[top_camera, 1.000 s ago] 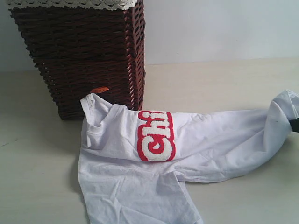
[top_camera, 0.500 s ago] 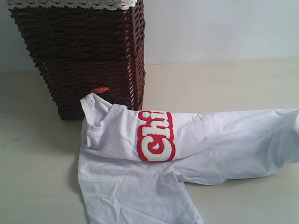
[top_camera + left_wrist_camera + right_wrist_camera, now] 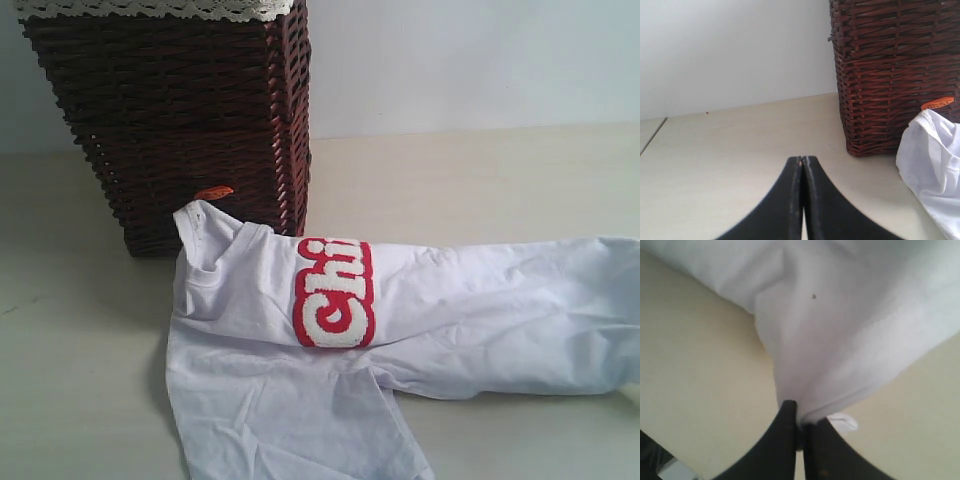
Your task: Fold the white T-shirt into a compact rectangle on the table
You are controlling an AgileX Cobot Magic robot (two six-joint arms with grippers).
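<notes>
A: White cotton, then. How does the white T-shirt (image 3: pixel 470 310) lie?
B: On the worktop (image 3: pixel 480 170), drawn out long across the exterior view. The collar end is at the left, just beside the brown wicker basket (image 3: pixel 180 110) with the orange tag (image 3: pixel 213 192). The other end runs off the right edge.
A: And the lettering (image 3: pixel 335 293)?
B: Red-outlined, near the collar end, only partly showing. More cloth spreads toward the near edge.
A: The jaws?
B: The right jaws pinch an edge of the shirt. The left jaws are pressed together on nothing, over bare worktop near the basket.
</notes>
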